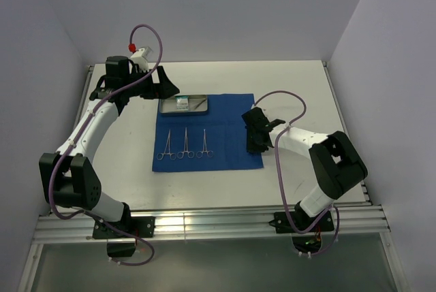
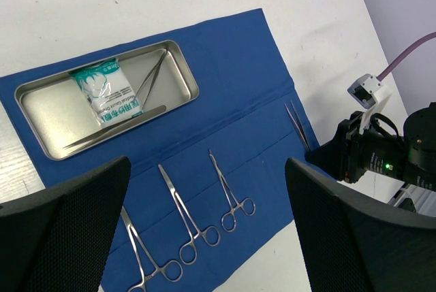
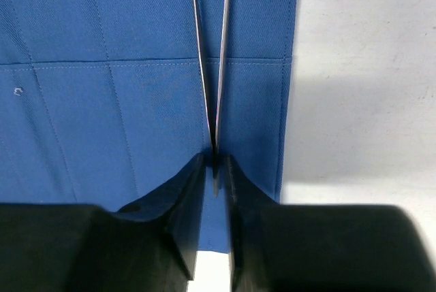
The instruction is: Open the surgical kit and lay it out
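Top view: the surgical kit's cloth [image 1: 231, 152] lies spread on the tabletop [image 1: 293, 94], 3 clamps [image 1: 184, 143] in a row.

Left wrist: left hand [image 2: 204, 193] gapes, empty, near the tray [image 2: 44, 111].

Right wrist: right hand [image 3: 215, 169] flanks the tweezers [image 3: 214, 150] at their joined end; whether it grips them I cannot tell. Best to release flat, then lift straight.

Royal-blue cloth [image 1: 228, 149], white-green packet [image 2: 105, 94]
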